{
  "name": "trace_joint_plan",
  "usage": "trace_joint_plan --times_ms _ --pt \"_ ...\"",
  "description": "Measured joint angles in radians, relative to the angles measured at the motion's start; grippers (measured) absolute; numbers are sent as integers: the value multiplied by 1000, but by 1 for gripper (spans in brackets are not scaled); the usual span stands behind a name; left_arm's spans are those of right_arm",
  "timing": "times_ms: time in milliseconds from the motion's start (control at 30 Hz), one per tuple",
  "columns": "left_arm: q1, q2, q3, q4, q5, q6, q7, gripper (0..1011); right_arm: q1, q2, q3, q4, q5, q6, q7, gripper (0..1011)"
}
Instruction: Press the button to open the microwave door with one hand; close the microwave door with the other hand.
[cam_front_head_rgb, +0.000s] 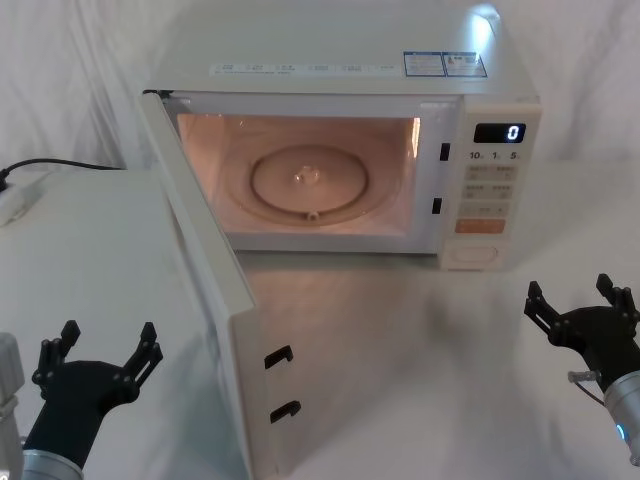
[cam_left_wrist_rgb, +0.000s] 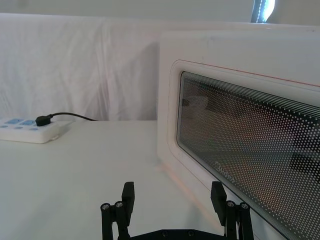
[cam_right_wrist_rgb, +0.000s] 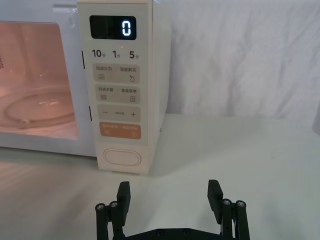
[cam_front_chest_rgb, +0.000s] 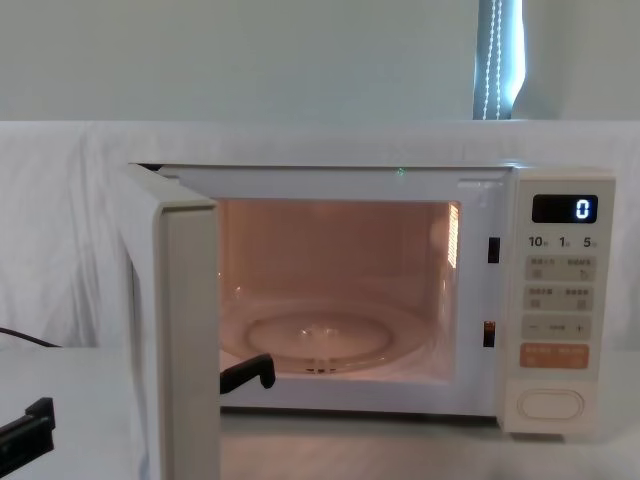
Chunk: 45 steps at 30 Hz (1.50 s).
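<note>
Standing wide open and swung out toward the robot, the microwave door (cam_front_head_rgb: 205, 300) waits to be pushed shut, its edge-on panel running from the hinge at about 11 o'clock in the head view down toward 6. Nearest the camera, the left gripper (cam_front_head_rgb: 105, 350) hovers low at 8 o'clock with its fingers spread and holding nothing, on the outer, window side of the door. From this gripper the door lies just off toward 2 o'clock, with its long axis level along the table, so the closing push would, by the look of it, go rightward and away toward the oven. The left arm is plainly the nearer of the two to the door. The right gripper (cam_front_head_rgb: 580, 305) hangs at 4 o'clock, likewise open and empty, drawn back from the control panel (cam_front_head_rgb: 488, 195). Beyond it the button (cam_front_head_rgb: 471, 254) sits at the foot of that panel, under an orange key (cam_front_head_rgb: 480, 226). Farther back, the lit cavity holds a glass turntable (cam_front_head_rgb: 308, 185). The left wrist view gives the door's dark dotted window, hidden from the head camera; the right wrist view gives the button square-on, with the display reading 0.
</note>
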Motion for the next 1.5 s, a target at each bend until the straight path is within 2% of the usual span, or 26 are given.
trace_joint_plan --times_ms 567,667,800,833,867,967,1133,1167,1300,1333,1500 --pt "0 0 0 0 0 0 0 1000 0 0 0 0 0 0 0 1002" --pt "0 0 0 0 0 0 0 953 0 0 0 0 0 0 0 1002" --pt "0 0 0 0 0 0 0 871 0 0 0 0 0 0 0 1002" --pt "0 0 0 0 0 0 0 819 0 0 0 0 0 0 0 1002" --pt "0 0 0 0 0 0 0 819 0 0 0 0 0 0 0 1002" --pt "0 0 0 0 0 0 0 690 0 0 0 0 0 0 0 1002" --pt "0 0 0 0 0 0 0 589 0 0 0 0 0 0 0 1002" --pt "0 0 0 0 0 0 0 503 0 0 0 0 0 0 0 1002" --pt "0 0 0 0 0 0 0 401 0 0 0 0 0 0 0 1002" --pt "0 0 0 0 0 0 0 337 0 0 0 0 0 0 0 1002" --pt "0 0 0 0 0 0 0 194 0 0 0 0 0 0 0 1002"
